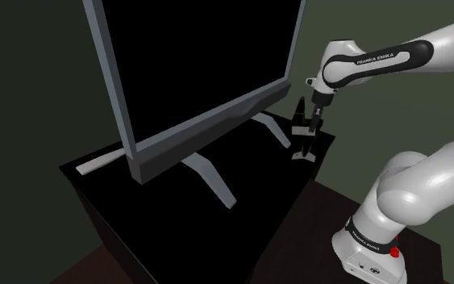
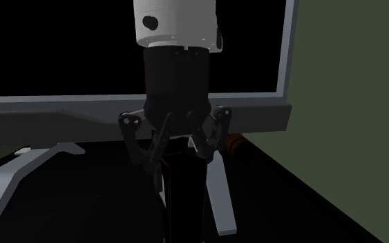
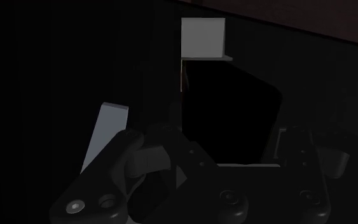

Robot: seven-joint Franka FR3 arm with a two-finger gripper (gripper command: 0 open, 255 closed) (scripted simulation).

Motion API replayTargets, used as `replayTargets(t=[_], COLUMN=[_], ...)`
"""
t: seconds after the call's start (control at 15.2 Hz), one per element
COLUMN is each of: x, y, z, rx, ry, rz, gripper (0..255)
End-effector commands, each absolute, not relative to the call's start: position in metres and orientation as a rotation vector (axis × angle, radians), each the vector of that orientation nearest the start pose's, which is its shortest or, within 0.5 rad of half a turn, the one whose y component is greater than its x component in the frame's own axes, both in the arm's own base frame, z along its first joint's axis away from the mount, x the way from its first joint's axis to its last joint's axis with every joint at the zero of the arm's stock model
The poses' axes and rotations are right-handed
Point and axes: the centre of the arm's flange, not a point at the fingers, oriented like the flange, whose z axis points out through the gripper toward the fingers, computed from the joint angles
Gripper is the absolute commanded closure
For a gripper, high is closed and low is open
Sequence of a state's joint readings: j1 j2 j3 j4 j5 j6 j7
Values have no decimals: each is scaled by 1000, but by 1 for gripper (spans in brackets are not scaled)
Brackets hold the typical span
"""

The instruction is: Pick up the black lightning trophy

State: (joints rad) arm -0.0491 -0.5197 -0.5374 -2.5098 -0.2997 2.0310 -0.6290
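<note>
The black lightning trophy (image 1: 303, 150) stands near the right-hand edge of the black cabinet (image 1: 177, 222) in the shoulder view, just in front of the television's foot. My gripper (image 1: 308, 127) comes down on it from above, and its fingers clasp the trophy's upper part. In the second exterior view the gripper (image 2: 182, 153) pinches the top of the dark trophy column (image 2: 184, 203). The wrist view has the trophy (image 3: 228, 121) as a black shape sitting between my two fingers, with the gripper (image 3: 225, 162) closed against its sides.
A large television (image 1: 201, 64) with a grey frame fills the cabinet's middle on grey splayed feet (image 1: 209, 179), one foot (image 2: 220, 200) close behind the trophy. The cabinet's edge drops off right beside the trophy. The arm's stand (image 1: 370, 254) is at the lower right.
</note>
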Motion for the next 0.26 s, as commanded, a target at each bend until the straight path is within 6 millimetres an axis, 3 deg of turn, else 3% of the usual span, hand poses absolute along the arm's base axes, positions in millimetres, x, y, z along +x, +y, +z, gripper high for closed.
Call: replayTargets(t=[0.0,0.2], x=[323,323], y=[-239,-239], z=[445,451], rx=[-3126,-3126], ry=[-377,-377], rz=[13,13], gripper=[255,255])
